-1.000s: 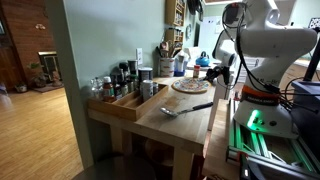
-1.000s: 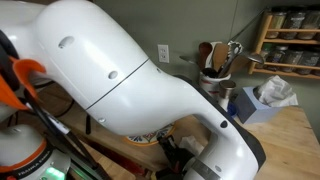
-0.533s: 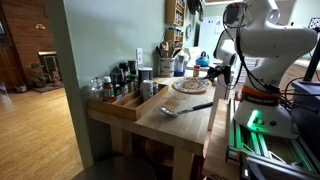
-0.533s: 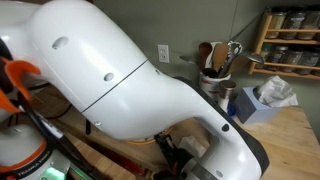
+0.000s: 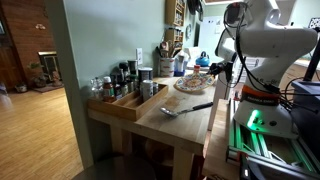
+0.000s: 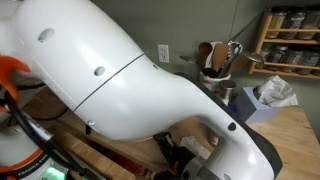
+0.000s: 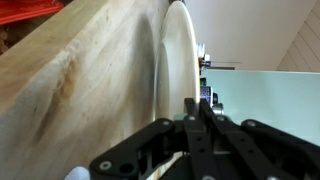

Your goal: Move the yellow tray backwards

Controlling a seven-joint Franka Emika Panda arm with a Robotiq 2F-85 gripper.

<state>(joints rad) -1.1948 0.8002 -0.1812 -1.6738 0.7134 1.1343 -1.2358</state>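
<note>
**Wrist view: black gripper (image 7: 198, 108) clamped on the rim of the small round pale yellow tray (image 7: 180, 50)**

Wrist view: the camera is rolled, so the light wooden table top (image 7: 80, 80) runs as a steep slope across the left of the picture. The shallow yellow tray is seen almost edge-on, as a narrow pale ellipse. The dark fingers (image 7: 190, 125) come in from the bottom. They are drawn together on the tray's near edge, with the rim between them.

Exterior view that looks along the table: the yellow tray (image 5: 188, 85) is held tilted up at the far end of the wooden table (image 5: 185, 128). The gripper (image 5: 213, 73) meets the tray's edge on the side of the white robot arm (image 5: 265, 40). A grey spoon with a dark handle (image 5: 187, 108) lies nearer the camera, apart from the tray. A long rectangular wooden box filled with bottles (image 5: 125, 103) stands along the table's other edge.

Exterior view from close behind the arm: the arm's white shell (image 6: 130, 70) fills most of the picture and hides the tray. A jar of kitchen utensils (image 6: 217, 60) stands against the wall, and a blue tissue box (image 6: 262, 103) stands beside it on the wooden top.
</note>
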